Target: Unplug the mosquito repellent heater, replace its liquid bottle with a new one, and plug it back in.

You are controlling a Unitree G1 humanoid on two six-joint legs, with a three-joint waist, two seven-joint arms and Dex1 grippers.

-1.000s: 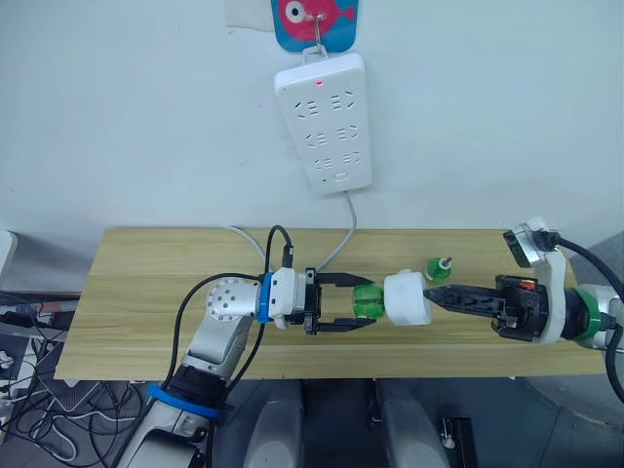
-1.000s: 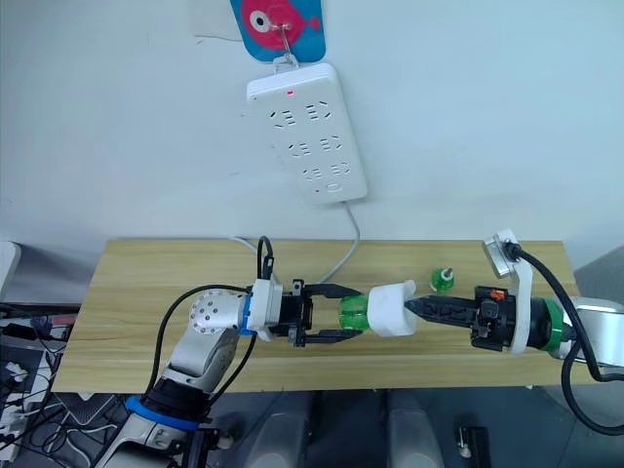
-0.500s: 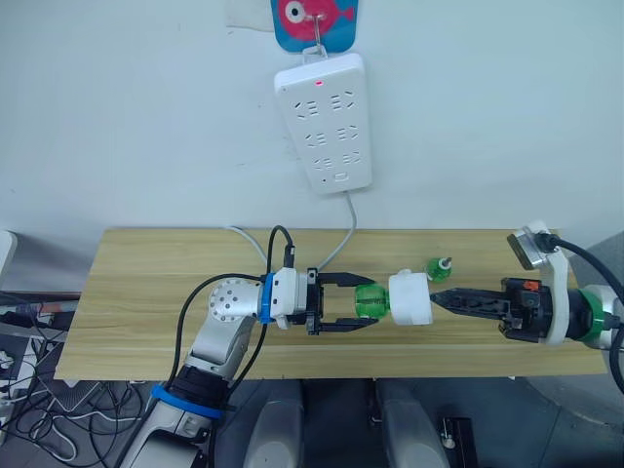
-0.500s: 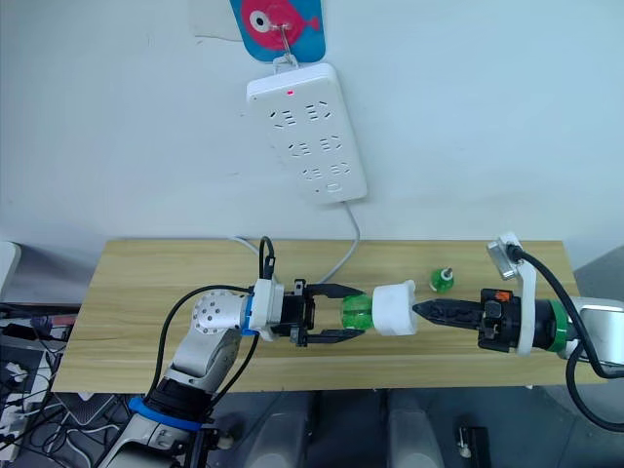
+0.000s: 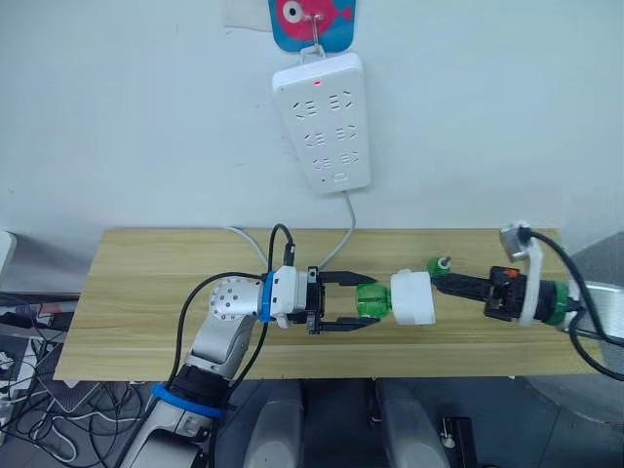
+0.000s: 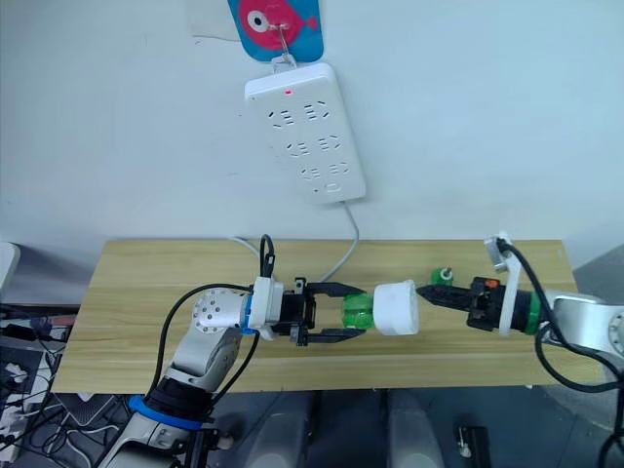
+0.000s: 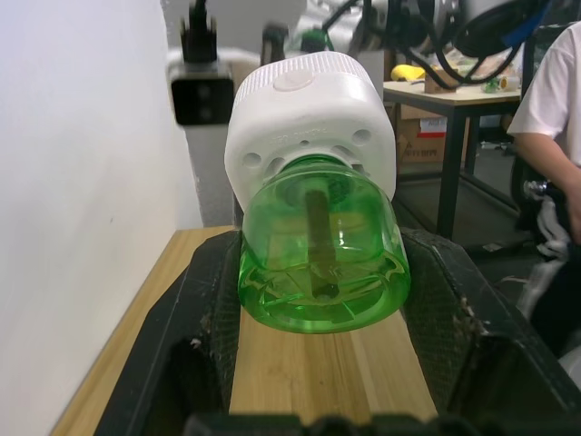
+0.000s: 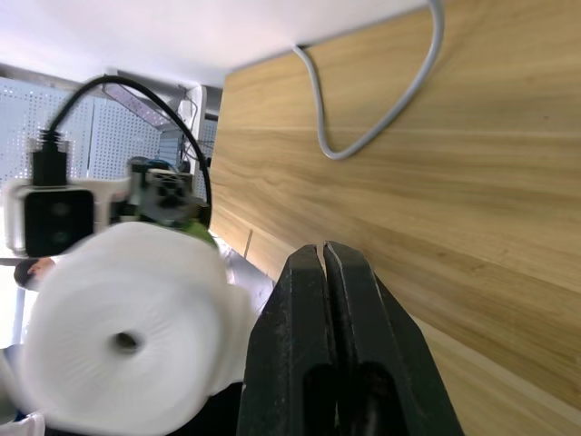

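The white mosquito repellent heater hangs over the table's middle, still joined to a green liquid bottle. My left gripper is shut on that bottle, a black finger pressing each side. The heater's domed face points toward my right gripper. That gripper is shut and empty, just off the heater's far right side. Its tips are in the air, well higher than a small green bottle standing upright on the table.
A long white power strip hangs on the wall under a fish-shaped hook, red light on, sockets free. Its grey cable drops onto the wooden table. A person in a white shirt sits beyond the table.
My right gripper has drawn away from the heater's face and swung toward the back, ending high above the table. The left gripper, bottle and heater have stayed put.
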